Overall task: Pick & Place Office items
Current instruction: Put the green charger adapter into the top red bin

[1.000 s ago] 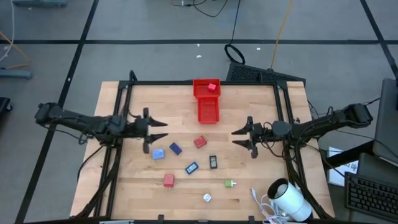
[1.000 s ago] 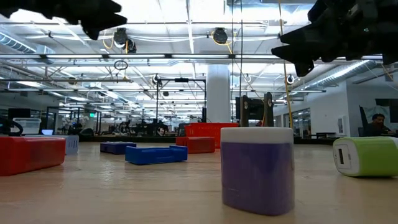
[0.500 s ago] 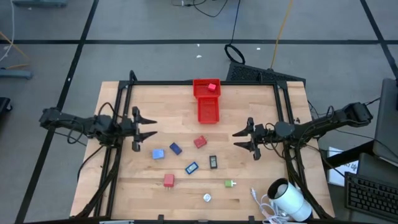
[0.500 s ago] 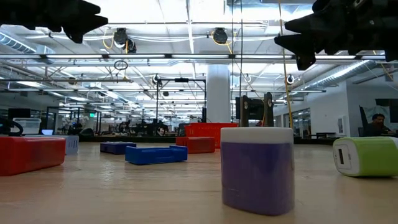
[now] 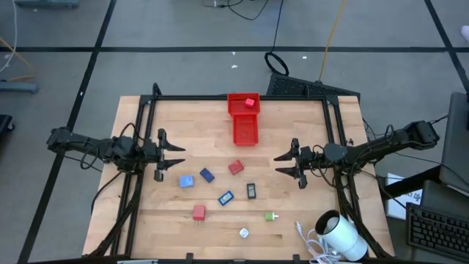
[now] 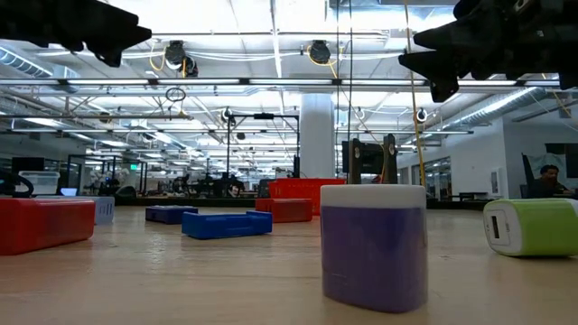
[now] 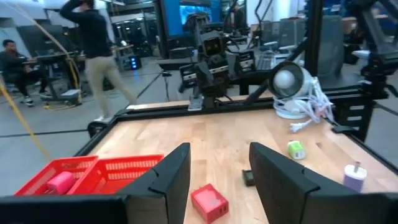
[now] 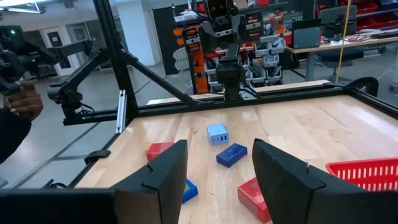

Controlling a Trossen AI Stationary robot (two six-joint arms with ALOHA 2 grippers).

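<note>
Several small office items lie flat on the wooden table: a light-blue one point(image 5: 186, 180), blue ones point(image 5: 207, 175) point(image 5: 225, 198), red ones point(image 5: 235, 168) point(image 5: 198, 213), a black one point(image 5: 251, 191), a green-white one point(image 5: 271, 216) and a whitish one point(image 5: 243, 233). A pink piece point(image 5: 250, 103) lies in the red tray point(image 5: 243, 130) at the far middle. My left gripper point(image 5: 180, 155) hovers open at the left, pointing level toward the items; nothing is between its fingers point(image 7: 166, 180). My right gripper point(image 5: 277, 163) hovers open at the right, facing it, also with nothing in it point(image 8: 217, 171).
A big white cylinder point(image 5: 343, 236) with a cable stands at the near right corner. A black frame point(image 5: 242, 97) runs along the table's far and side edges. Bare wood lies between the tray and the items. A person's hand point(image 8: 18, 102) shows beyond the table.
My left gripper has drawn back toward the table's left edge, still pointing level toward the items. The items have not moved.
</note>
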